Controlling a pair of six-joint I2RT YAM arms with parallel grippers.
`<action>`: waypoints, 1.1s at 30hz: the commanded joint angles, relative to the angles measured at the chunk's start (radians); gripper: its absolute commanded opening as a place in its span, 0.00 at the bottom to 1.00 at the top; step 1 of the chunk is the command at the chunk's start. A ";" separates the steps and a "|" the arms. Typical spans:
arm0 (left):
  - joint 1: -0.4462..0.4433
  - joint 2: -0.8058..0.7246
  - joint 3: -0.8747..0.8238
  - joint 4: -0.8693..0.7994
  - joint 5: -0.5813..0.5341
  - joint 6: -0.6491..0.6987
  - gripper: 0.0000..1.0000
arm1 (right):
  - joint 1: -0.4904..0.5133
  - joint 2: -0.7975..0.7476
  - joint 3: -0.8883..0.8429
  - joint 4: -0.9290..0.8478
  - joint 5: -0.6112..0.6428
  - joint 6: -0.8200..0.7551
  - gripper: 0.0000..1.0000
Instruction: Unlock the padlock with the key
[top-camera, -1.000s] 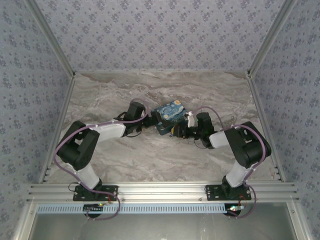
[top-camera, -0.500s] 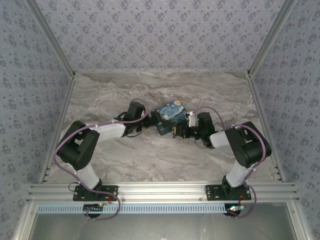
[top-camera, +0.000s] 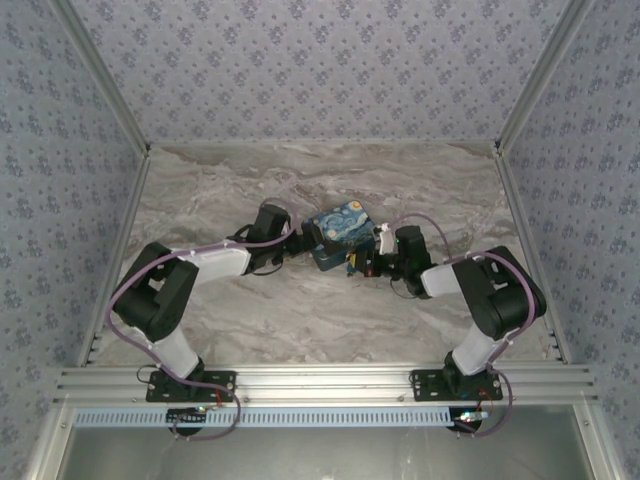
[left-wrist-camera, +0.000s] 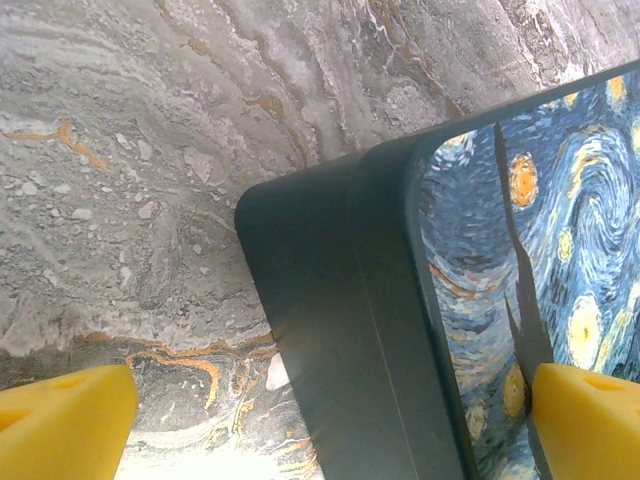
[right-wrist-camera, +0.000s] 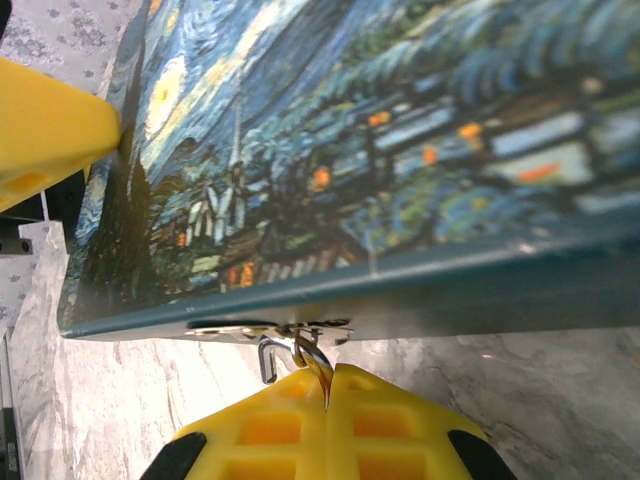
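The blue-and-yellow swirl-painted tin box (top-camera: 340, 230) lies mid-table between both arms. My right gripper (right-wrist-camera: 327, 385) is shut at the box's front latch (right-wrist-camera: 270, 330), pinching a thin silvery loop (right-wrist-camera: 266, 358) that looks like the padlock's shackle. The padlock's body and the key are hidden. My left gripper (left-wrist-camera: 325, 430) stands open astride the box's left end (left-wrist-camera: 340, 330), one yellow finger (left-wrist-camera: 590, 420) over the painted lid, the other finger (left-wrist-camera: 60, 425) out over the table. That yellow left finger (right-wrist-camera: 50, 125) is at the lid's left edge.
The marble table (top-camera: 300, 320) is walled in by patterned panels and aluminium posts (top-camera: 520, 110). Both arms reach inward and meet at the box. Bare tabletop (left-wrist-camera: 130, 180) lies left of the box.
My right gripper has closed fully at the box's latch, and the right arm's elbow has shifted slightly right. The left arm and the box have stayed put.
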 joint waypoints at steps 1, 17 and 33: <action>-0.010 0.005 -0.038 -0.100 -0.025 0.007 0.99 | -0.019 -0.035 -0.017 0.007 0.046 0.054 0.00; -0.017 0.009 -0.050 -0.093 -0.027 0.001 0.99 | -0.034 -0.102 -0.054 0.078 0.079 0.192 0.00; -0.006 -0.033 -0.065 -0.127 -0.054 0.008 0.99 | -0.056 -0.293 -0.090 -0.136 0.157 0.164 0.00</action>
